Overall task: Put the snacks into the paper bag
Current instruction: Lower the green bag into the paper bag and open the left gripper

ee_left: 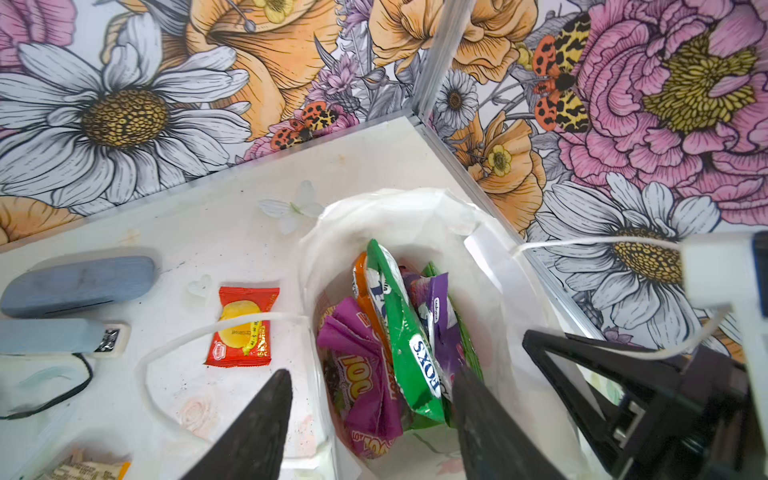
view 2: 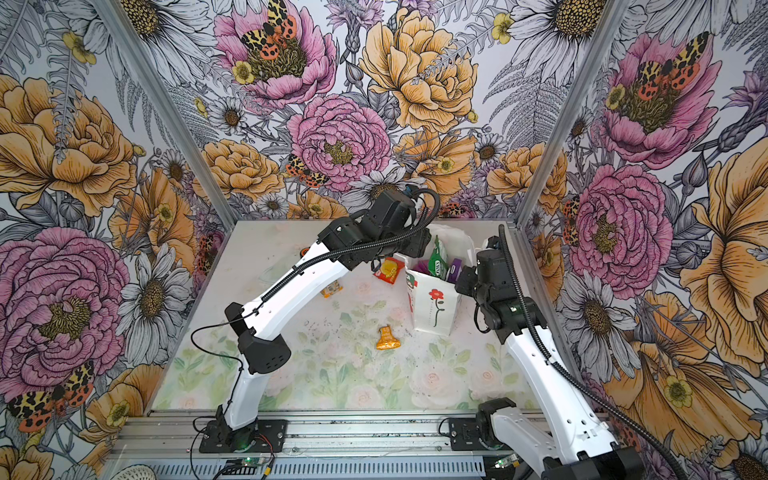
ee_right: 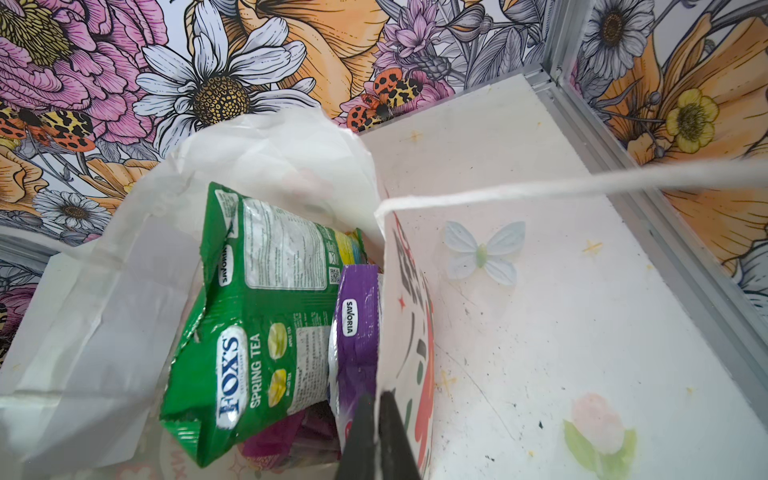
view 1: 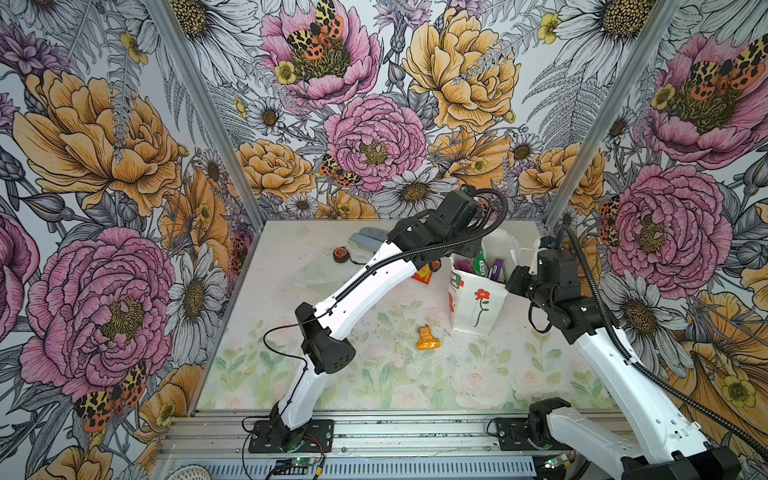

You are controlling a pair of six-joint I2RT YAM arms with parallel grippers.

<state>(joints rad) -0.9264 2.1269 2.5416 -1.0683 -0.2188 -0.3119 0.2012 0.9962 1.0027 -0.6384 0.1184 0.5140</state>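
Currently the paper bag point(view 1: 478, 303) stands upright right of centre in both top views, its mouth open and its red-flower side facing the near edge of the table point(view 1: 374, 382). Packed on edge inside it are a green Fox's packet point(ee_right: 249, 332), a purple packet point(ee_right: 357, 332), a magenta packet point(ee_left: 357, 374) and a thin orange packet point(ee_left: 360, 282). The left gripper point(ee_left: 372, 372) hangs over the bag's mouth with its jaws spread wide and nothing between them; the green packet lies just below. The right gripper point(ee_right: 376, 397) has its jaws pressed together on the bag's side wall, pinching the paper at the rim, and a string handle point(ee_right: 582, 183) runs straight past it. Three snacks lie outside the bag. A red-and-yellow packet point(view 2: 390, 270) is just left of the bag, a small orange-edged packet point(view 2: 331, 289) is partly under the left arm point(view 2: 299, 282), and a gold-orange packet point(view 1: 428, 338) is mid-table in front of the bag. Two grey-blue cases point(ee_left: 79, 284) and a round black-and-orange tape measure point(view 1: 340, 254) sit toward the upper left of the table.
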